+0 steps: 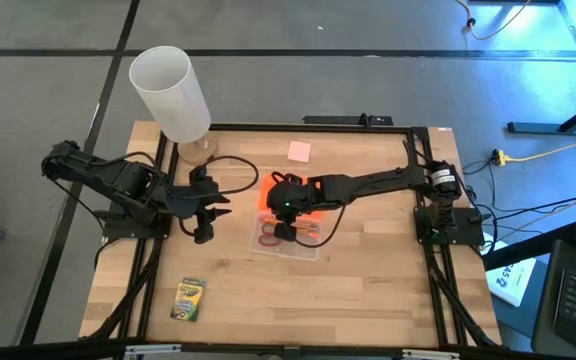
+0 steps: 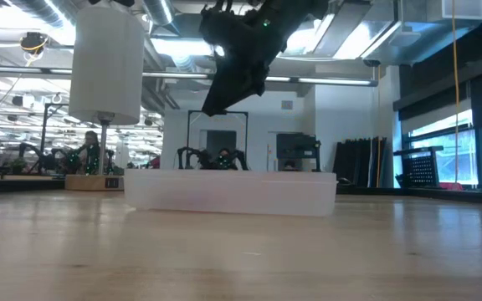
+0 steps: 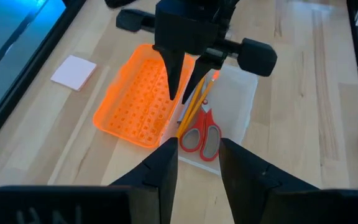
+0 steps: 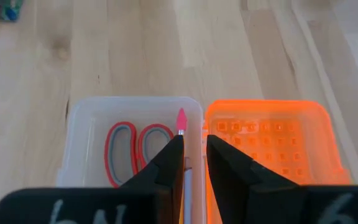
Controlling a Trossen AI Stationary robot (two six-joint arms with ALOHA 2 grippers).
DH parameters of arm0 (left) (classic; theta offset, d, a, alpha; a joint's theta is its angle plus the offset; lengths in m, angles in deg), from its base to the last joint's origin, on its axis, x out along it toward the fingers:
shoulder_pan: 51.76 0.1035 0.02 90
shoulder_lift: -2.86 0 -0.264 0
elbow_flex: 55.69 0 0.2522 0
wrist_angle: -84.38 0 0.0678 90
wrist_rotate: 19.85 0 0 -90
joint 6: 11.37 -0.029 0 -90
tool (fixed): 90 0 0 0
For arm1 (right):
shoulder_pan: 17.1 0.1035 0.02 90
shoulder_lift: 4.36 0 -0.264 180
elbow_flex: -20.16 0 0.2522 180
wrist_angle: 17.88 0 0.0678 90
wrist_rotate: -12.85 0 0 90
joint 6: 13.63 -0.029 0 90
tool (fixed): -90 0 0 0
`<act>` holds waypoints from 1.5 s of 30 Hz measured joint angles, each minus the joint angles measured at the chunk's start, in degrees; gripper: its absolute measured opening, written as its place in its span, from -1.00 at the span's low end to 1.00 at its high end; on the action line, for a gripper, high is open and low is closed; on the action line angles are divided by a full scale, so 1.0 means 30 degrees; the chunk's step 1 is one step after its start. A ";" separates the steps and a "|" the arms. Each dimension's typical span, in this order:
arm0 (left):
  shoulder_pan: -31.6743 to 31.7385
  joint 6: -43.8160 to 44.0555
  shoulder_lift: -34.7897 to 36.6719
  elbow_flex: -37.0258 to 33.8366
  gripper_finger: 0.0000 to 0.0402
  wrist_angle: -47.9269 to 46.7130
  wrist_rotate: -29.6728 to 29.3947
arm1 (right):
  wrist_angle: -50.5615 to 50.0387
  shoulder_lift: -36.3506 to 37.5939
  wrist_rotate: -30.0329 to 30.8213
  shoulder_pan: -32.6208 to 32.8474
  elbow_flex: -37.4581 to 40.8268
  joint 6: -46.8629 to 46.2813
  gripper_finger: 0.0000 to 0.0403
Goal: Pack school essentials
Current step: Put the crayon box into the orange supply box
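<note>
Two arms over your bench, operator. Far left, your left gripper [image 1: 206,222] hangs by the left edge, fingers a small gap apart, nothing between them. Below it, the green-and-yellow crayon box [image 1: 189,298] lies near the front-left corner. At mid-bench your right gripper [image 1: 284,226] hovers over the clear plastic box [image 4: 79,118]; a pink-tipped pencil [image 4: 182,134] lies below its nearly closed fingers. Red-handled scissors [image 3: 201,132] and orange pencils [image 3: 194,103] lie inside, the orange perforated lid [image 3: 140,98] just beside. The small pink square sticky-note pad [image 1: 299,151] rests near the back edge.
</note>
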 joint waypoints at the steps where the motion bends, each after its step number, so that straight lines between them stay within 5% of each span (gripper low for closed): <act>1: 0.0000 0.0263 0.0000 0.0000 -0.45 -0.0017 0.0000 | 0.0000 0.0093 0.0000 0.0000 0.0000 0.0040 -0.63; 17: 0.0515 0.2763 0.0000 0.0000 -0.45 -0.0997 0.0004 | -0.2556 0.4376 0.0404 -0.2070 -0.0036 0.0792 -0.63; 23: 0.0353 0.8841 0.0000 0.0007 -0.45 -0.3246 0.0027 | -0.4036 0.4452 0.0364 -0.2114 -0.0036 0.2413 -0.63; 35: -0.2991 1.7860 -0.0883 -0.1888 -0.45 -0.3435 0.3223 | -0.4510 0.4554 -0.1817 -0.1634 -0.0029 0.3976 -0.81; 45: -0.6982 2.1658 -0.3399 -0.1931 -0.45 -0.0716 0.4182 | -0.4524 0.4554 -0.2105 -0.0493 -0.0029 0.6118 -0.86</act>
